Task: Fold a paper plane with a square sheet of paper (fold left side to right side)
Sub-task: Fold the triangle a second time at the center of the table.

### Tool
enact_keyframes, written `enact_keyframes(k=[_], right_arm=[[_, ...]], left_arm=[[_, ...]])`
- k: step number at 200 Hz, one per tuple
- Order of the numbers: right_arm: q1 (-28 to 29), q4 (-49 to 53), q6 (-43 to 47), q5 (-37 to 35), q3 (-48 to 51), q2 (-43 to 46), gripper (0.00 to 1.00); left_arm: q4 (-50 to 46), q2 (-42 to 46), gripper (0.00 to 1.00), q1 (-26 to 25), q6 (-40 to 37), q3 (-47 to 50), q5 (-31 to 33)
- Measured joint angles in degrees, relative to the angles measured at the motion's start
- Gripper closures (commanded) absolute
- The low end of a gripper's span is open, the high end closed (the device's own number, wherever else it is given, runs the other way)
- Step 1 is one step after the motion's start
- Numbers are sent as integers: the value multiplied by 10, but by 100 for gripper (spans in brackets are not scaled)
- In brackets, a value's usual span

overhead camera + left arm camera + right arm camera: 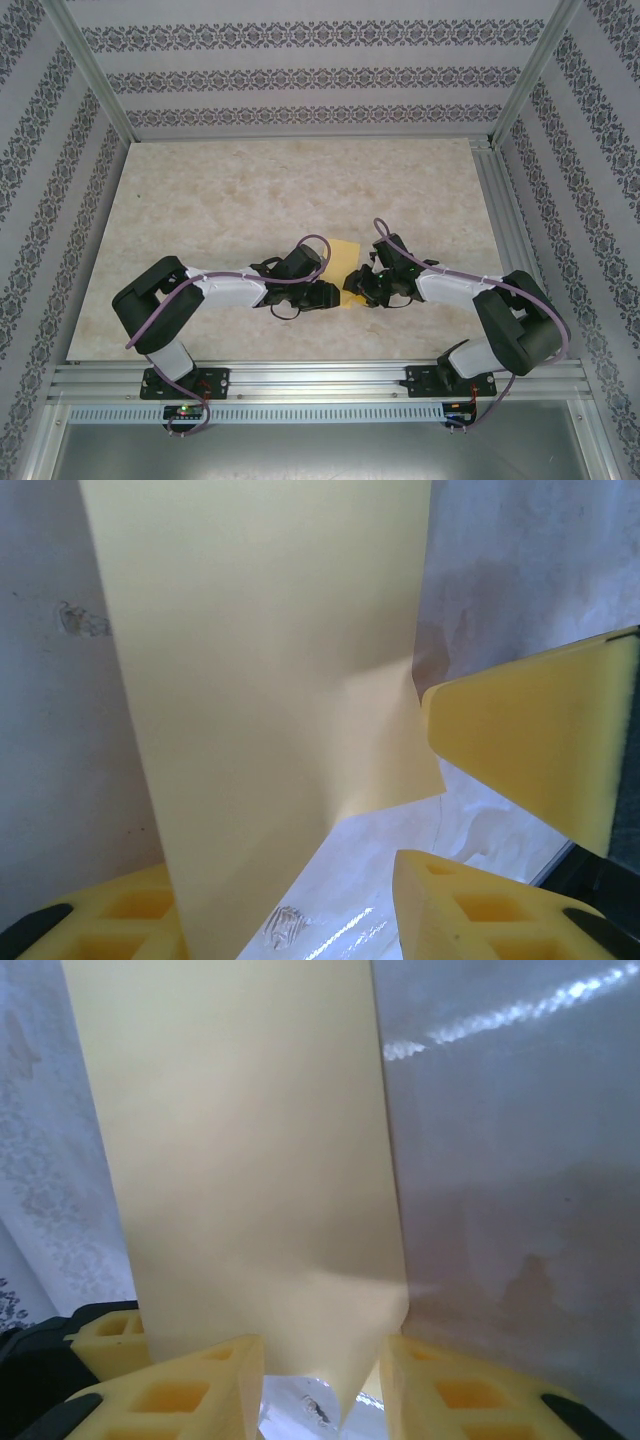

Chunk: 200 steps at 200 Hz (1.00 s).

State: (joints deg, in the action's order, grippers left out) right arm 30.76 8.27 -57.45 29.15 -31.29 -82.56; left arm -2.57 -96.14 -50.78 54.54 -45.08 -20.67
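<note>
A: Status check. Where is the square sheet of paper (347,262)?

B: On the marbled table (230,200), mid-width and toward the near edge, between the two gripper heads. The left gripper (328,294) is at its near-left side, the right gripper (362,287) at its near-right.

A: Grips?

B: Neither is clamped, as I read it. In the left wrist view the fingers (455,910) stand wide apart, with the sheet covering part of one. In the right wrist view the fingers (195,1385) are apart, a paper corner sits in the gap, and tabletop shows beneath.

A: Advice for the left-to-right fold?

B: Judgement only. Pinch the left edge near a corner, carry it over in a low arc, and land it flush on the right edge before pressing. The other gripper should pin the right side so nothing slides. The paper is thin, so a deep bite would crumple it.

A: Clearance?

B: There is open tabletop behind and to both sides. The aluminium rail (320,378) runs along the near side, and the two heads sit very close together. Collision there is the main risk.
</note>
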Motion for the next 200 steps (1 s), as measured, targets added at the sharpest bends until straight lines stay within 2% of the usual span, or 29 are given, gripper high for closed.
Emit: enact_keyframes(k=[121,164,200], right_arm=[[6,-7,-4,1,17,-2,64],[7,-8,-14,0,18,-2,70],[7,-8,-17,-1,18,-2,80]], left_arm=[[0,0,54,0,0,0,2],[0,0,54,0,0,0,2],[0,0,53,0,0,0,2]])
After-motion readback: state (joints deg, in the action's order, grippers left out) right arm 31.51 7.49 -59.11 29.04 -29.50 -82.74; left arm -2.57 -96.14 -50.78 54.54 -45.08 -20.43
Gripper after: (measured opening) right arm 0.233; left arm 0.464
